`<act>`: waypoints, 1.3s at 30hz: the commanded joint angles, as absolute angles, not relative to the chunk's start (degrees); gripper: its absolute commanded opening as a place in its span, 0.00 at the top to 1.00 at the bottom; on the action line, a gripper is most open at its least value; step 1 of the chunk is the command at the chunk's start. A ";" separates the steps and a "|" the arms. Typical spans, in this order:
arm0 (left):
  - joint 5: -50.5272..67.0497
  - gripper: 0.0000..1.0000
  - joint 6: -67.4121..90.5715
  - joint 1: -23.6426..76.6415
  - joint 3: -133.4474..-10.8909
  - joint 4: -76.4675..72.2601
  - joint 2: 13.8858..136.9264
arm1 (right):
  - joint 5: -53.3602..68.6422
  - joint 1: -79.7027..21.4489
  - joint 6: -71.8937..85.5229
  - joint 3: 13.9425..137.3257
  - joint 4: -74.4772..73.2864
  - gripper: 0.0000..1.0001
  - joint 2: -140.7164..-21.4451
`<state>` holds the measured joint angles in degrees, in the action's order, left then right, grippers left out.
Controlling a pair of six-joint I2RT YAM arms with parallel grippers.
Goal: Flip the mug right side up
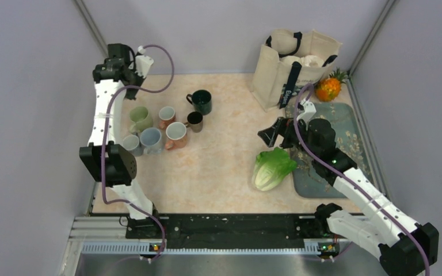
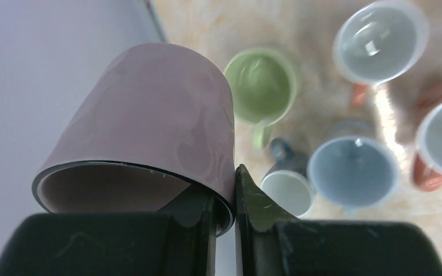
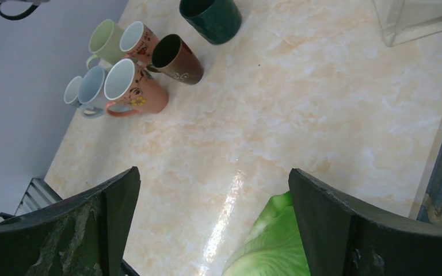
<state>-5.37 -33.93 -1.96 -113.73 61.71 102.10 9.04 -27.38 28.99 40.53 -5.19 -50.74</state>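
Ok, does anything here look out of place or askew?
Only the pink mug: the left pincer pinches its rim and holds it tilted in the air, while the other mugs stand upright.

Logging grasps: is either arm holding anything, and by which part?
The left gripper holds the pink mug by its rim wall; the right gripper holds nothing.

Shells: left arm [image 1: 105, 112] and right arm [image 1: 374, 198] have white links with black joint housings. A purple cable [image 1: 105, 172] runs along each arm, clipped to the links. Small green light [image 1: 334, 161] on a black joint of the right arm. Left hand [image 2: 225, 192]: glossy black plastic fingers [image 2: 259, 213]. Right hand [image 3: 213, 172]: matte black fingers, scuffed with pale grey-green marks.
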 commanded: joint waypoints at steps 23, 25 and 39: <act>4.59 1.00 -44.75 -22.61 -113.02 75.36 120.47 | 7.26 -27.87 25.38 42.72 -8.09 0.01 -51.29; 4.22 1.00 -44.57 -22.36 -113.20 75.19 121.76 | 6.93 -27.86 25.33 42.71 -8.40 0.01 -51.09; 4.30 0.62 -43.37 -20.78 -112.11 73.92 122.41 | 5.25 -27.82 25.05 42.19 -9.47 0.01 -48.07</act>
<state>2.96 -43.31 -21.04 -110.52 74.50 124.77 6.57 -27.38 26.04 40.51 -9.80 -49.95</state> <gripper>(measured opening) 0.319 0.988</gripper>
